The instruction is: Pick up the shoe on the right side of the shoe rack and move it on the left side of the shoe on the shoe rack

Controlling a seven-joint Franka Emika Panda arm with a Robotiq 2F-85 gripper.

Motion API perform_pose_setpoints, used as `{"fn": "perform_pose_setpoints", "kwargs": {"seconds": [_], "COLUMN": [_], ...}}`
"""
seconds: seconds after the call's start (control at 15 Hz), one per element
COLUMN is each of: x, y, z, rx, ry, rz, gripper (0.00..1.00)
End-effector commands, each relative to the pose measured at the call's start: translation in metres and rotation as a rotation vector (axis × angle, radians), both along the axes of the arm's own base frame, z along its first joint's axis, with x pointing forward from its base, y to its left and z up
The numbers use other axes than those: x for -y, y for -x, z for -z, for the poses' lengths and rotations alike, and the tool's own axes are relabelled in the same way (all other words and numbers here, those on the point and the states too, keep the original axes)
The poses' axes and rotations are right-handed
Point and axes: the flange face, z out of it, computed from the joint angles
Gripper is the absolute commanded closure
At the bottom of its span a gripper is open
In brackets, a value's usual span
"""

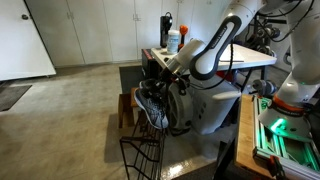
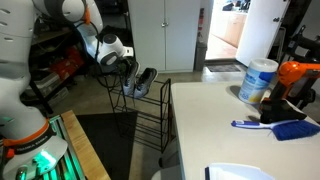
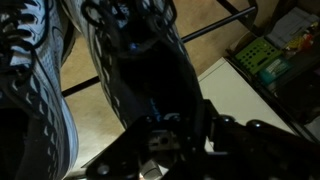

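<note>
A black wire shoe rack [image 1: 141, 150] stands on the floor and shows in both exterior views [image 2: 150, 112]. My gripper [image 1: 162, 72] is over its top shelf, also seen in an exterior view [image 2: 118, 62]. In the wrist view the gripper [image 3: 172, 128] is shut on the heel end of a dark shoe [image 3: 135, 65]. A second shoe with a white sole and black laces [image 3: 35, 75] lies close beside it on the left of that view. In an exterior view a grey-and-white shoe [image 1: 152, 108] hangs just under the gripper. The shoes [image 2: 140, 80] sit at the rack's top.
A table with bottles [image 1: 172, 40] stands behind the rack. A white counter [image 2: 215, 125] close to the rack holds a blue-and-white canister [image 2: 258, 80], an orange tool [image 2: 300, 75] and a blue brush [image 2: 275, 127]. A green-lit unit [image 1: 285, 130] sits beside the robot base.
</note>
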Motion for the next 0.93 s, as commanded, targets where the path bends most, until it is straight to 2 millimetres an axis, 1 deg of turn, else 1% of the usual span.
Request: {"fn": "perform_pose_setpoints", "kwargs": {"seconds": [0.0,0.27,0.6,0.87], "x": [-0.004,-0.005,0.001,0.005], "y": [0.001,0.004,0.000,-0.005], "z": [0.005,0.012,0.024,0.025], "rx": [0.048,0.074,0.074,0.079], "ry": [-0.040,-0.041,-0.030,-0.024], "rz": [-0.036,-0.065,-0.088,-0.082], "gripper": [0.95,0.95,0.95,0.94]}}
